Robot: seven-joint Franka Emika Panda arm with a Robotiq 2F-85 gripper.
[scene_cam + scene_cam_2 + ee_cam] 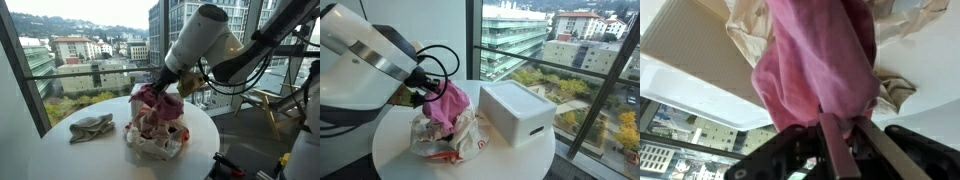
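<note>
Wrist view: gripper (845, 125) clamped on pink fabric cloth (815, 60).
Cloth position: hanging from the jaws onto crumpled white plastic bag (155, 142), on round white table (105, 152).
Nearby: crumpled grey rag (90, 127) beside the bag; white rectangular box (518, 112) just beside it.

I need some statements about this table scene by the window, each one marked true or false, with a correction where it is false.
1. The end effector is closed on the pink fabric cloth. True.
2. The white rectangular box stands on the floor. False: it stands on the round white table.
3. The pink fabric cloth is over the crumpled white plastic bag with red print. True.
4. The crumpled grey cloth lies inside the bag. False: it lies on the table beside the bag, apart from it.
</note>
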